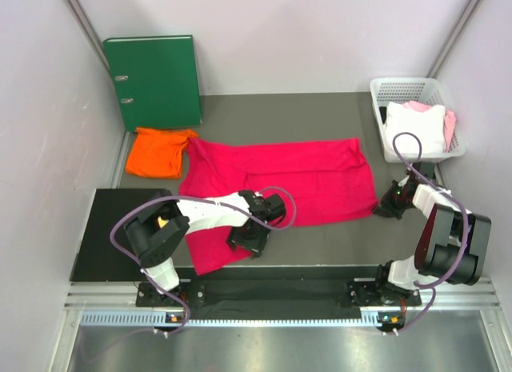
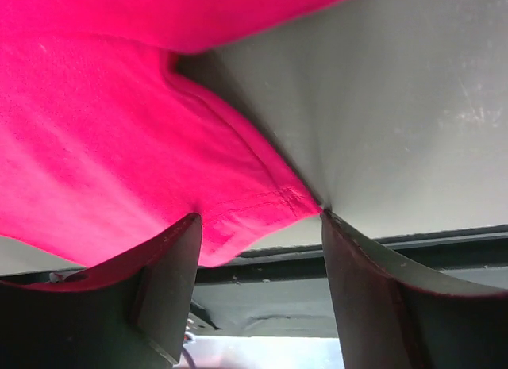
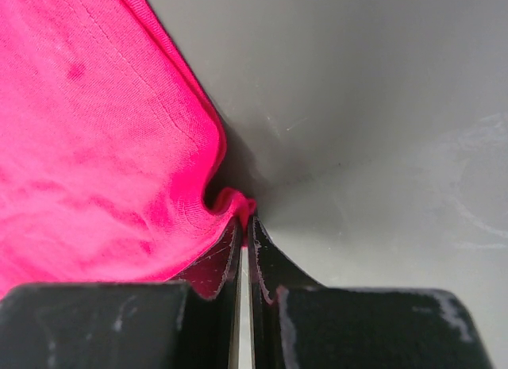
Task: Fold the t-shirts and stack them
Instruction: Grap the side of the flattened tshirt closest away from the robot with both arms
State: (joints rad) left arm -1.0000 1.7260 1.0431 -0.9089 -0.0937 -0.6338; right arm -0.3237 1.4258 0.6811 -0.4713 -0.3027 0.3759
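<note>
Looking from above, the pink shirt lies spread mid-table, with the orange shirt by its corner. Left wrist: the left gripper has its fingers apart around the hem and might close on nothing. Right wrist: the right gripper pinches a tiny corner that could slip out.

Bright, even overhead light in the top view, with soft, short shadows. Mild glare on the metal strip along the bottom edge. Crisp weave on the crimson-pink t-shirt in both wrist views; dark, soft-focus foreground at the bottom; faint sheen on the grey table, upper right.
</note>
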